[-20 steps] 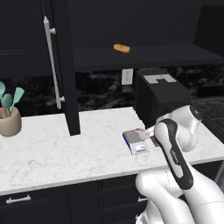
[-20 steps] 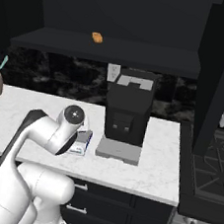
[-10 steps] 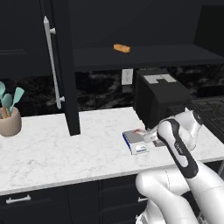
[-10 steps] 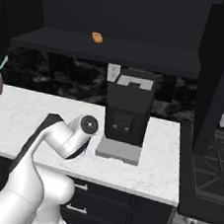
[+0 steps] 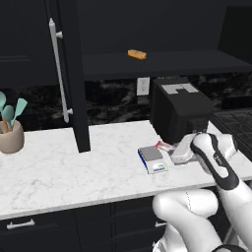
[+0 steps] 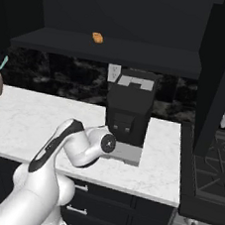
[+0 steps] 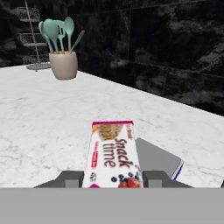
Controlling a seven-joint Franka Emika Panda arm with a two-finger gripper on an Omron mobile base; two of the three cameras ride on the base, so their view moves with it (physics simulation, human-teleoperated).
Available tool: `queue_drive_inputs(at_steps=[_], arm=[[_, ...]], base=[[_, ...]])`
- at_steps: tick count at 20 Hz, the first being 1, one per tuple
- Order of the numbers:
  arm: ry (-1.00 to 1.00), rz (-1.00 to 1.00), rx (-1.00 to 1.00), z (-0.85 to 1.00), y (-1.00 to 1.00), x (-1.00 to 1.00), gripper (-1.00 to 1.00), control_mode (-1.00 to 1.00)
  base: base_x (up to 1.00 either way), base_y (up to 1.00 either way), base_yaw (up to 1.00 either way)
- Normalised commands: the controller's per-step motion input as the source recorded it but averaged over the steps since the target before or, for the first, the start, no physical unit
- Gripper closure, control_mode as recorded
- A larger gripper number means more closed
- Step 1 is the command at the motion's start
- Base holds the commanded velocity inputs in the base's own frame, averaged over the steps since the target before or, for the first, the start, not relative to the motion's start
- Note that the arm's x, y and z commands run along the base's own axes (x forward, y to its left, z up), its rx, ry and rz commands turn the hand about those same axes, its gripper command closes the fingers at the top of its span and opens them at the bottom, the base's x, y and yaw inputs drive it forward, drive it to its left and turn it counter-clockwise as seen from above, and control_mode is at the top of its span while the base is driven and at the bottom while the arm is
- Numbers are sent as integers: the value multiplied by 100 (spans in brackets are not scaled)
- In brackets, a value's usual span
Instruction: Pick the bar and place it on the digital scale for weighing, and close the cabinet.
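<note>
gripping the bar [image 7: 112,151] in closed fingers, the gripper [image 7: 113,179] hangs just beside the digital scale [image 5: 152,158] — release off-centre and it could tip onto the counter [image 5: 74,167]; the cabinet [image 5: 69,74] is open.

One pink bar [image 7: 113,151], one orange bar [image 5: 137,54], one scale [image 5: 152,158], one utensil crock [image 5: 11,137].

- The bar [image 7: 112,151]: pink-magenta edges, white face, dark lettering.
- The digital scale [image 5: 153,158]: grey top, blue body, white strip.
- The counter [image 5: 59,167]: white marble, grey veins.
- The utensil holder [image 7: 63,64]: beige, teal utensils.
- The cabinet [image 5: 69,74]: black, silver handle.
</note>
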Motion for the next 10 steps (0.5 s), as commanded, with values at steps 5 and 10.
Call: queue_drive_inputs(at_steps=[5,10], arm=[[-5,3,3,-47,11,21,100,-100],[-2,0,0,-40,42,33,100,-100]], base=[[0,0,0],[0,0,0]])
